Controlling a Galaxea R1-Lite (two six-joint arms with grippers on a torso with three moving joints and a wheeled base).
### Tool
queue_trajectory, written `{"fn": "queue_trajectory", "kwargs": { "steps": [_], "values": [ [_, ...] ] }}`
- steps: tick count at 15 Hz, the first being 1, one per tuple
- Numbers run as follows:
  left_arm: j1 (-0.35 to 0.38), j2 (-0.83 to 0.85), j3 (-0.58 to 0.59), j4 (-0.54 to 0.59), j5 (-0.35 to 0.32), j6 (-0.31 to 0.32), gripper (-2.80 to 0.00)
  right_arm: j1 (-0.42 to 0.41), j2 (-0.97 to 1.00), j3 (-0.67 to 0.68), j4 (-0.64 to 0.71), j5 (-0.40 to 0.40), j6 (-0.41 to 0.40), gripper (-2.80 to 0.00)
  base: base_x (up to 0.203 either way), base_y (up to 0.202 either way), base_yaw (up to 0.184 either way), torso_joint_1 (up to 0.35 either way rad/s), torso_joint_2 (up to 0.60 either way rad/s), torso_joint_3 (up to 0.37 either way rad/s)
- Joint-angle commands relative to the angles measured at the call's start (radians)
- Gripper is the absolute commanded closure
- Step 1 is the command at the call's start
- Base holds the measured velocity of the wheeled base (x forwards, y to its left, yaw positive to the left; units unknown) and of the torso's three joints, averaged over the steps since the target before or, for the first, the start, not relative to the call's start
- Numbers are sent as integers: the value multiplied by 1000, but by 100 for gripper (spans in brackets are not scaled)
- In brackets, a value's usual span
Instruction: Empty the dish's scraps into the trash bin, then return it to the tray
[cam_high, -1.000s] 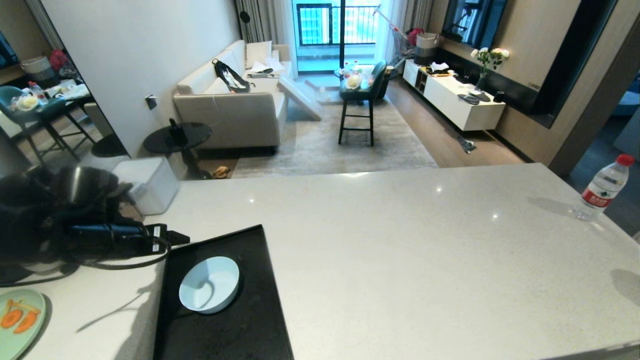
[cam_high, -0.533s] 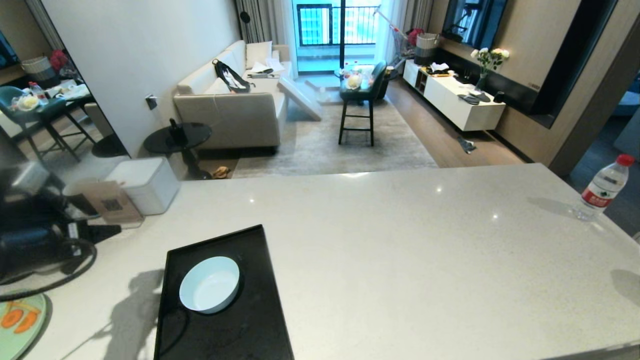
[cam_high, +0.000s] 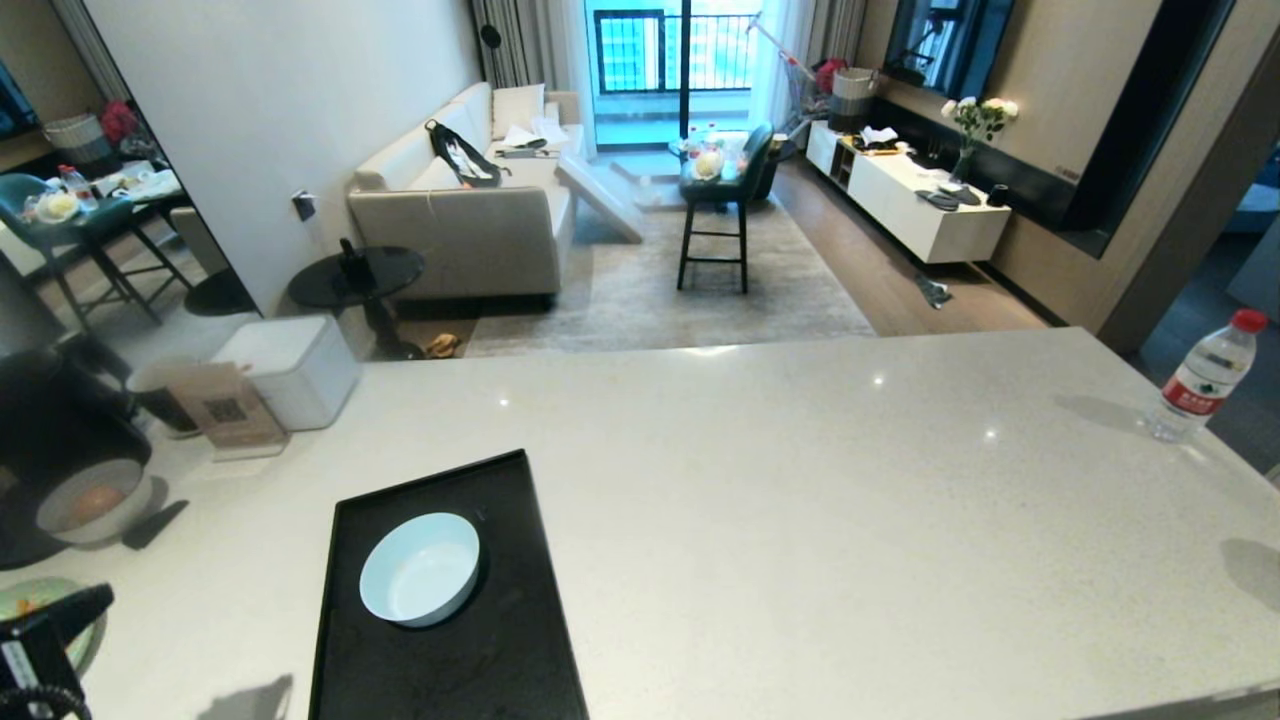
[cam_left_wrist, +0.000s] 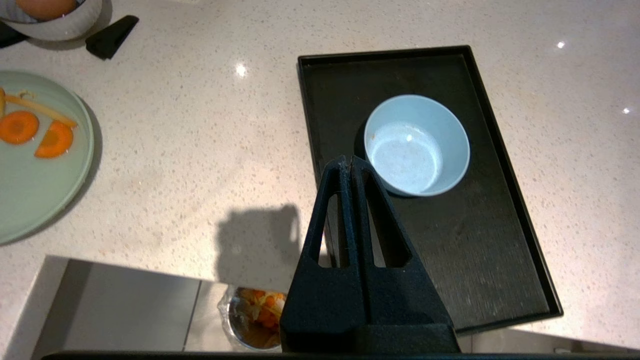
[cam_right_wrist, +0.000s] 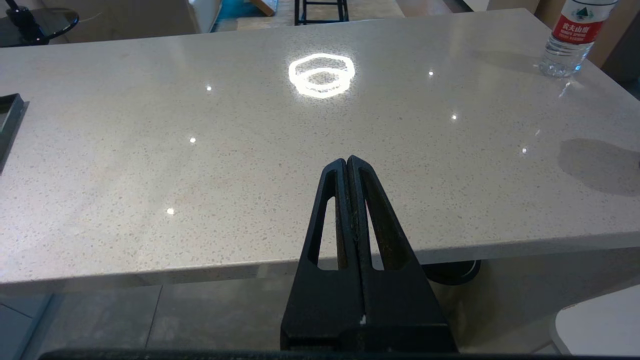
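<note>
**Table inventory: empty dish on tray, both pincers closed**

1. Dish (cam_high: 419, 568): small round deep bowl, pale blue outside and inside. It stands upright on the tray, in the tray's far half. Its inside is bare; no food pieces show in it.

2. Tray (cam_high: 500, 660): flat black rectangle with a low raised rim, lying on the pale speckled table (cam_high: 800, 500) toward the robot's left side. It carries only the dish.

3. Trash bin (cam_left_wrist: 252, 317): small steel cylinder with a crinkled clear liner, seen from above in the left wrist view, below the table's near edge and partly hidden behind the pincer.

4. Scraps (cam_left_wrist: 260, 310): yellow and orange pieces lying inside the trash bin.

5. Left pincer (cam_left_wrist: 348, 161): fingers pressed together, holding nothing. It hangs above the table's near edge, apart from the dish, pointing toward the tray.

6. Right pincer (cam_right_wrist: 347, 161): fingers pressed together, empty, held off the near edge of the table, well apart from the tray.

7. Green plate (cam_left_wrist: 30, 200): flat, pale green, with orange slices, on the table left of the tray.

8. Greyish-white bowl (cam_high: 88, 510): holds an orange lump, at the table's far left.

9. Water bottle (cam_high: 1205, 375): red cap, upright at the table's far right.
</note>
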Motion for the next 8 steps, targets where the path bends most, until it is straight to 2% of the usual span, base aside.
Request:
{"fn": "queue_trajectory", "kwargs": {
  "steps": [1,3,4,8],
  "values": [
    [-4,-152,83,-1,-2,-4,0,0,0,1,0,1,0,0,0,0,0,0,0,0],
    [-9,-195,125,-3,-2,-2,0,0,0,0,0,0,0,0,0,0,0,0,0,0],
    [-39,-220,135,-2,-1,-3,0,0,0,-1,0,-1,0,0,0,0,0,0,0,0],
    [-261,-439,252,4,14,-23,0,0,0,0,0,1,0,0,0,0,0,0,0,0]
  ]
}}
